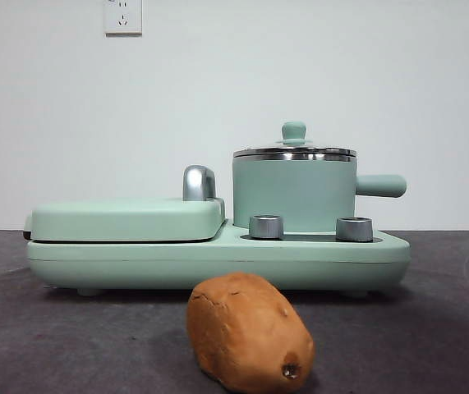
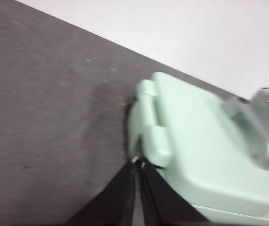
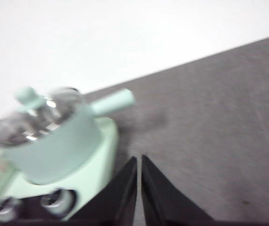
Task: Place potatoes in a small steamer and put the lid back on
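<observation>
Mint-green small steamer [image 3: 59, 143] wears its lid [image 3: 40, 113], just beside my empty, closed right hand [image 3: 139, 160]; my left hand [image 2: 138, 162], closed too, holds nothing.

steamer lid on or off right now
On. The glass lid sits flat on the steamer rim, knob up, in the front view. The potato still lies on the table.
</observation>
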Controlling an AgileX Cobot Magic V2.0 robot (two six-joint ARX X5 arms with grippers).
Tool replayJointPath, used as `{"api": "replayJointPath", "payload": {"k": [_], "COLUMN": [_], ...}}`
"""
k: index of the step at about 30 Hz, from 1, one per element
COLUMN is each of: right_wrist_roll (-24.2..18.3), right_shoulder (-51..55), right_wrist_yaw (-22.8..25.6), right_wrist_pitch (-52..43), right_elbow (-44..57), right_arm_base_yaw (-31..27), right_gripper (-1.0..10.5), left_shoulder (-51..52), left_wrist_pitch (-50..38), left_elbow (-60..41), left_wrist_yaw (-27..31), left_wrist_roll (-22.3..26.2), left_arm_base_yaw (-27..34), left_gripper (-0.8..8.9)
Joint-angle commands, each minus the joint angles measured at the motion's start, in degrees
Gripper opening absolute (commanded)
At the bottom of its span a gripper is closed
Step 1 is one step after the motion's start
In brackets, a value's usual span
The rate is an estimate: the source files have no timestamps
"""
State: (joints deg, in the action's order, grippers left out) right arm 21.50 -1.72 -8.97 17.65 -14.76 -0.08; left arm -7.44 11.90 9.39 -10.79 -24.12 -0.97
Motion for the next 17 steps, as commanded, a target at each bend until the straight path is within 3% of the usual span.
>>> {"api": "replayJointPath", "payload": {"k": [1, 9, 17], "right_wrist_roll": [1.7, -1.4, -6.9], "right_shoulder": [-2.9, -15.6, -27.6], "right_wrist_yaw": [-2.3, -13.4, -30.0], "right_wrist_pitch": [2.4, 12.1, 16.9], "right_elbow": [-5.1, -19.4, -30.9], "right_arm_base_yaw": [0.5, 0.8, 0.9], "right_gripper": [0.1, 0.1, 0.1], "left_shoulder": [-3.1, -14.8, -25.7], "left_wrist_pitch": [1.5, 8.7, 13.0], "left_elbow": [4.5, 19.2, 33.1], "left_wrist_yaw": [-3.1, -12.8, -21.3], "left_wrist_roll": [-2.1, -1.1, 4.2], "left_arm_base_yaw": [-0.8, -3.6, -6.6], "left_gripper": [0.14, 0.14, 0.14]}}
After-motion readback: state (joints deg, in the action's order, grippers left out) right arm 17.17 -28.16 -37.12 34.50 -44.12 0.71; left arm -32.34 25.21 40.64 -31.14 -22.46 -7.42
